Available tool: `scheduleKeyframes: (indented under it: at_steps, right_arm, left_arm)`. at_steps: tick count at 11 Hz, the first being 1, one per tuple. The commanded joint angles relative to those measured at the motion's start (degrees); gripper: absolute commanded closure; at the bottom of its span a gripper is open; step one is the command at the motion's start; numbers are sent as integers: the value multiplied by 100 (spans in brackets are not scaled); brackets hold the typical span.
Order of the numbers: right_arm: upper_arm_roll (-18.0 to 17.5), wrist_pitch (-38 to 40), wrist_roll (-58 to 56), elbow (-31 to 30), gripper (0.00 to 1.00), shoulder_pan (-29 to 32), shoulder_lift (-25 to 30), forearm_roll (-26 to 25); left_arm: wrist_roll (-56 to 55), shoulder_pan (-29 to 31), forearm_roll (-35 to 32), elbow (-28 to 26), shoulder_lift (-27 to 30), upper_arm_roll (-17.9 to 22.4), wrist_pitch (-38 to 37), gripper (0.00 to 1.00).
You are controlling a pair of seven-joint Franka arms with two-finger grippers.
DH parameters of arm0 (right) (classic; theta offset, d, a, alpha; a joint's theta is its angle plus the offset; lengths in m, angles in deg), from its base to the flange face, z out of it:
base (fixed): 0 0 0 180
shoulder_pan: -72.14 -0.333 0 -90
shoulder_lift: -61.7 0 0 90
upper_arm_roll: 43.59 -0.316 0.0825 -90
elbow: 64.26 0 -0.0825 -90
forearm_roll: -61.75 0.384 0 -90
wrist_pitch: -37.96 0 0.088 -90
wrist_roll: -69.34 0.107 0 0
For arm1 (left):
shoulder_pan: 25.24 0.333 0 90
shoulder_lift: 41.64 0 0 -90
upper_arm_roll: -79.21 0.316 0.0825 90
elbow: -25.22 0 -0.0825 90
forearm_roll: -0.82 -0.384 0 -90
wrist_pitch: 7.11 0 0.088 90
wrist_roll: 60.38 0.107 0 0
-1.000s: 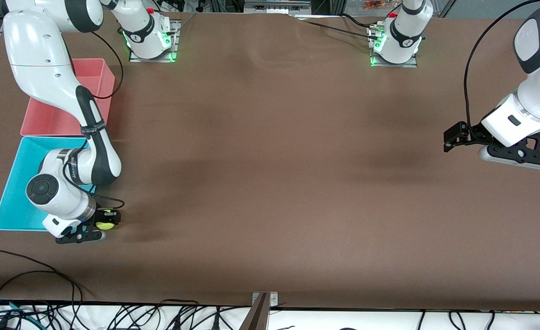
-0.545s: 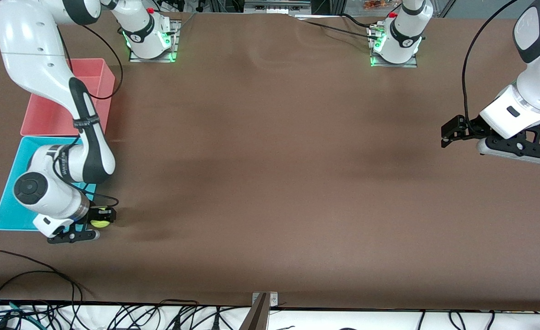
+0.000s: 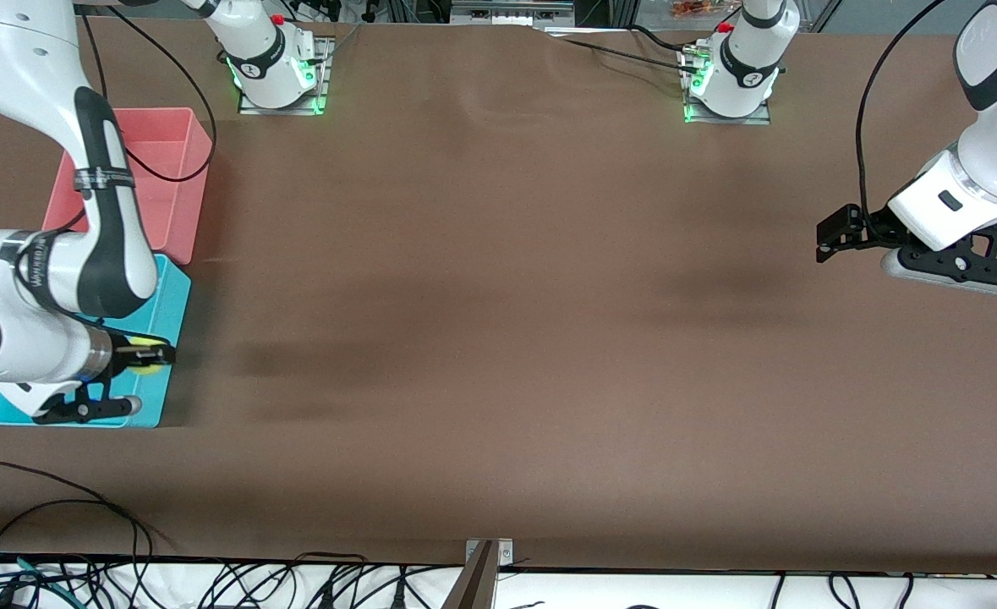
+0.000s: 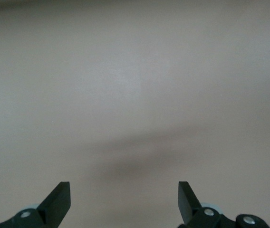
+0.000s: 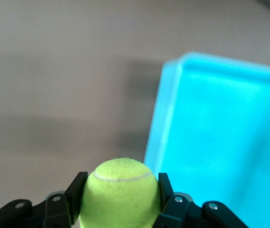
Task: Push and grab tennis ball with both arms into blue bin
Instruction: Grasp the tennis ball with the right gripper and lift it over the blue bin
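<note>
My right gripper (image 3: 147, 354) is shut on the yellow-green tennis ball (image 3: 148, 355) and holds it in the air over the blue bin (image 3: 175, 296), by the bin's wall toward the table's middle. In the right wrist view the ball (image 5: 120, 192) sits clamped between the two black fingers (image 5: 76, 192), with the blue bin (image 5: 220, 142) below and beside it. My left gripper (image 3: 828, 237) is open and empty, raised over bare table at the left arm's end; its view shows only its fingertips (image 4: 59, 199) over the brown tabletop.
A pink bin (image 3: 181, 169) stands against the blue bin, farther from the front camera. The right arm's white body covers much of the blue bin. Cables lie along the table's near edge (image 3: 126, 575).
My right gripper has carried the ball from the table beside the blue bin's near corner up and over the bin. The left gripper has shifted only slightly.
</note>
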Motion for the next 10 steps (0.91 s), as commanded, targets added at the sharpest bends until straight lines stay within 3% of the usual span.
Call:
scheduleKeyframes:
  at_steps: [1,4,8,10]
  right_arm:
    - [42,710,-473,-316,84,402,288,9]
    - [51,605,-965,-746,84,780,368,280]
    - [51,-52,-1309,-2020,84,1202,711,413]
    - [51,-387,-1529,-2285,83,1361,676,422]
  left_arm:
    - [3,-25,-72,123,60,-101,-195,0]
    - [3,-7,-64,202,69,-119,-240,0]
    - [20,-7,-72,211,60,-110,-345,0]
    - [29,1,-64,211,69,-110,-354,0]
